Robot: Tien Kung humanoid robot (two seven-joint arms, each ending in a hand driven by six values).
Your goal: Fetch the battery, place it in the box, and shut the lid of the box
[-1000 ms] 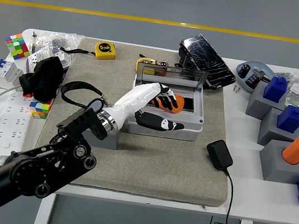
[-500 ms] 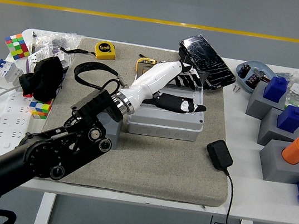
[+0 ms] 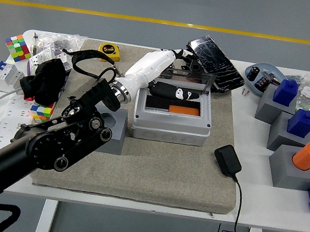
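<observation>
Grey floor with a yellow line, white table (image 3: 257,216) with a grey mat (image 3: 153,168) and clutter at the sides. The orange battery (image 3: 184,110) is now seen lying inside the open grey box (image 3: 171,118); a second ago it was covered by the left hand (image 3: 170,71), so placement is judged done and only lid closing is left. The hand has been raised and shifted back to the upright clear lid (image 3: 192,81). Fingers are extended over the lid's top edge, thumb stretched out below across the opening, nothing held. Forearm is angled up from lower left. The right arm is not seen.
</observation>
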